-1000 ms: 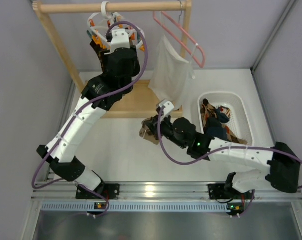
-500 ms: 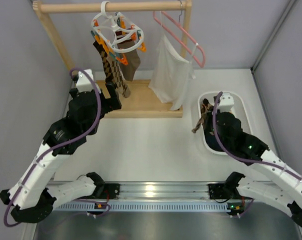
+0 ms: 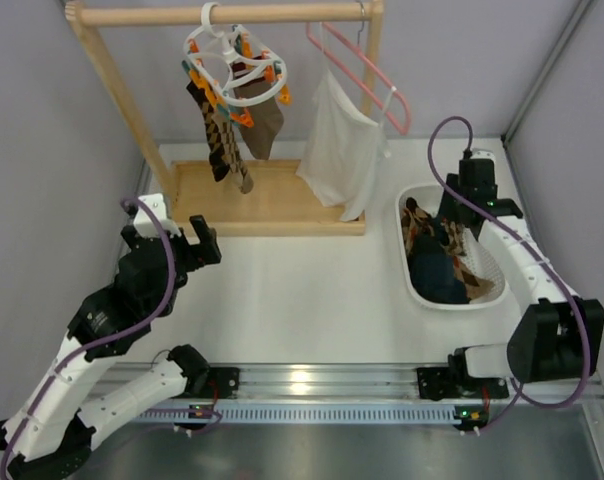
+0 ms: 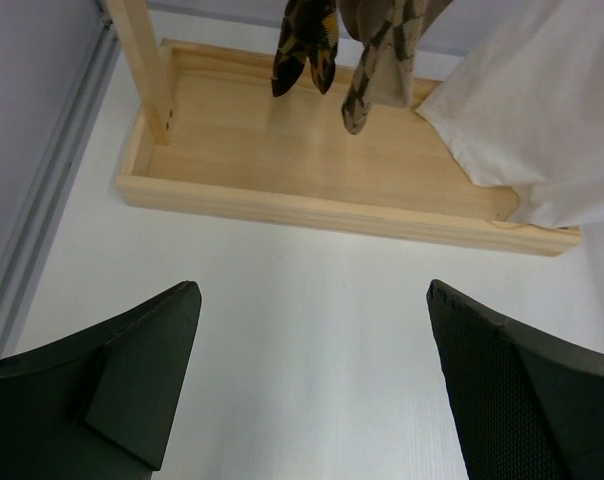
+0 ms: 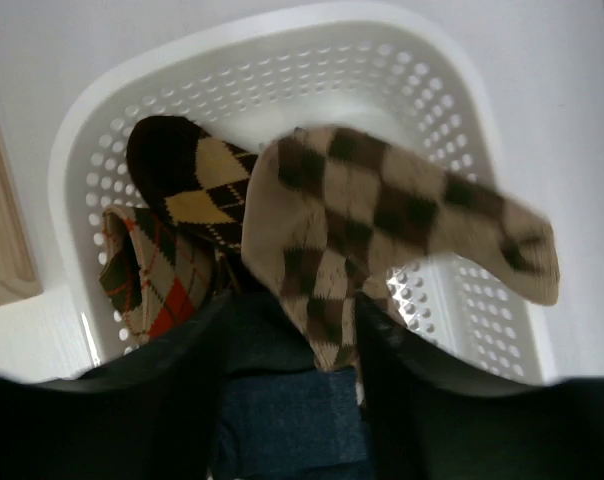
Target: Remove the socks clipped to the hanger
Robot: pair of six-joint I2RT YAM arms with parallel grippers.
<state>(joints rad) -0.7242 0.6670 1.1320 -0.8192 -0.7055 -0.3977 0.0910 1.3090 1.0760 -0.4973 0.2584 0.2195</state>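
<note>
- right gripper: jaws part open over the basket at 3 o'clock, checked sock lying between them; can't tell if it's pinched or free, so open fully before lifting clear
- left gripper: wide open, empty, raised at 8 o'clock
- socks hang clipped to the hanger at 11 o'clock; grab one just under its clothespin, pull straight down
</note>
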